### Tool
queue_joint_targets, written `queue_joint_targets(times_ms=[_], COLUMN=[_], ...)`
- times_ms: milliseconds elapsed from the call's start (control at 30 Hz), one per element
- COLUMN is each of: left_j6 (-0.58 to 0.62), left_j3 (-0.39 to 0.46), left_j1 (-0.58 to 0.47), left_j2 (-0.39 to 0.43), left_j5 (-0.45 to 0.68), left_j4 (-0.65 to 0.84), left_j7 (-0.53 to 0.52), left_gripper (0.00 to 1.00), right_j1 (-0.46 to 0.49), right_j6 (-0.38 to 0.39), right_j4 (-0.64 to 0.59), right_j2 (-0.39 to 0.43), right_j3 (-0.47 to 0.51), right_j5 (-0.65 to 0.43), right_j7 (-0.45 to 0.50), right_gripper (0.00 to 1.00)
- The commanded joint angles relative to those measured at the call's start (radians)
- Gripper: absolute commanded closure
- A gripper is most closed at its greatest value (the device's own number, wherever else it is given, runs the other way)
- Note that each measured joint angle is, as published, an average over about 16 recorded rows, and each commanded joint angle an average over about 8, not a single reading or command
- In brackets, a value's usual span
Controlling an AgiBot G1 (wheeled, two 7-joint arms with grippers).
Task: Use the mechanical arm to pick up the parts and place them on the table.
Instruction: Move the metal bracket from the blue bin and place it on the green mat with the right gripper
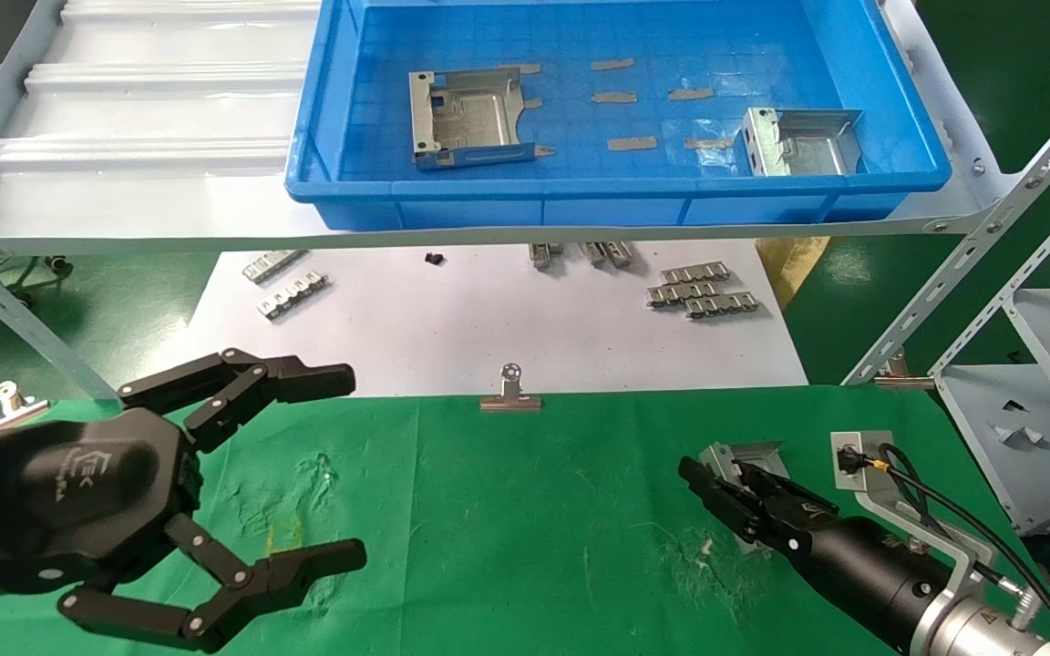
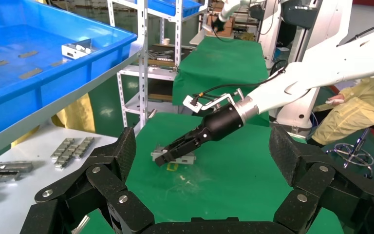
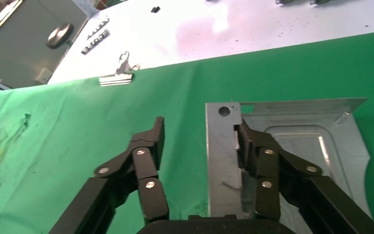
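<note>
Parts sit in three places: one bracket (image 1: 748,460) lies on the green table (image 1: 507,528) near its right edge, and we see the right gripper (image 1: 716,478) at it, fingers parted, one finger (image 3: 253,161) inside the tray against a folded wall, the other (image 3: 148,156) outside over bare cloth. Two more brackets (image 1: 470,118) (image 1: 803,141) rest well apart in the blue bin (image 1: 616,196) on the shelf beyond the table. Left of the bracket on the table, the cloth lies open up to our left gripper (image 1: 306,465), which hovers with fingers spread wide, holding nothing.
</note>
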Motion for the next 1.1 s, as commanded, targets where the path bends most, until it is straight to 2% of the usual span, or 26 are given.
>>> queue_joint_targets(times_ms=[33,167,400,800,1100], left_j6=[0.0,0.0,0.0,0.0,0.0], left_j3=[0.0,0.0,0.0,0.0,0.0], left_j1=[0.0,0.0,0.0,0.0,0.0], left_j2=[0.0,0.0,0.0,0.0,0.0], left_j5=[0.0,0.0,0.0,0.0,0.0], left_j4=[0.0,0.0,0.0,0.0,0.0], left_j7=[0.0,0.0,0.0,0.0,0.0], left_gripper=[0.0,0.0,0.0,0.0,0.0], right_j1=[-0.006,-0.009,0.03,0.115,0.212], right_j6=[-0.002,-0.012,-0.024,0.001,-0.052], right_j4=[0.0,-0.001,-0.003,-0.011,-0.032], right_j2=[-0.007,-0.002,0.029,0.002,-0.004], right_j3=[0.01,0.015,-0.032,-0.106,-0.195], right_j5=[0.012,0.002,-0.085,-0.128,-0.197], right_j7=[0.0,-0.021,-0.057,0.022,0.084], right_gripper=[0.0,0.0,0.0,0.0,0.0])
